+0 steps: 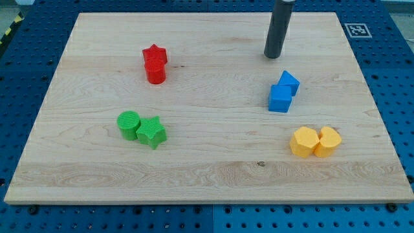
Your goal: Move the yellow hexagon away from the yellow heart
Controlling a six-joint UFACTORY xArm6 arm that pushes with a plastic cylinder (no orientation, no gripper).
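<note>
The yellow hexagon (303, 142) lies at the view's lower right of the wooden board (207, 168). The yellow heart (328, 141) sits right beside it on its right, touching it. My tip (273, 56) is the lower end of a dark rod near the view's top, right of centre. It stands well above the yellow pair in the view, with the two blue blocks between them. It touches no block.
Two blue blocks, a cube (280, 99) and another blue piece (288, 82), touch just below my tip. A red star (155, 54) and red cylinder (156, 72) sit upper left. A green cylinder (129, 124) and green star (152, 132) sit lower left.
</note>
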